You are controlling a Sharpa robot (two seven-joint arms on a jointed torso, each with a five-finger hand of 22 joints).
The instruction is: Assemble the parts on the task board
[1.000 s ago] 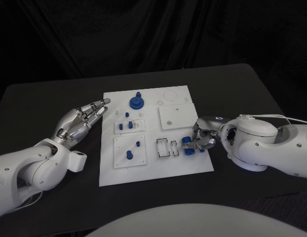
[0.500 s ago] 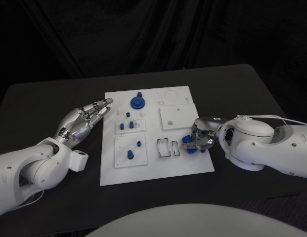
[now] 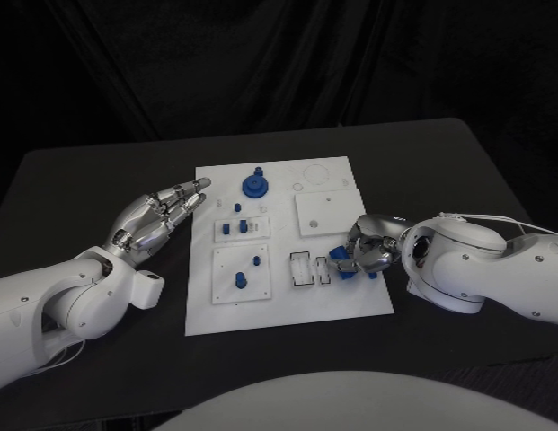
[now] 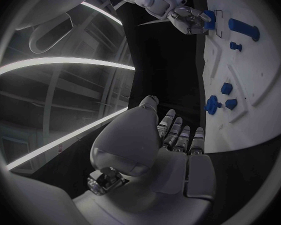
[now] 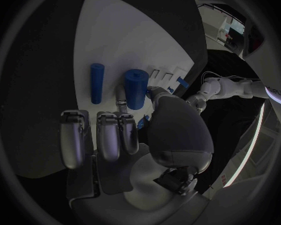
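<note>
The white task board lies mid-table. My right hand sits at its right edge with fingers curled, pinching a thick blue cylinder between thumb and a finger. A thinner blue peg lies on the board beside it. My left hand hovers just off the board's left edge, fingers stretched out and holding nothing; the left wrist view shows it with the board beyond it. A blue round part stands at the board's far end.
Small blue pieces sit in a left-hand block of the board, and a blue peg stands in the block nearer me. Two black-outlined slots lie left of my right hand. A white square plate sits behind it.
</note>
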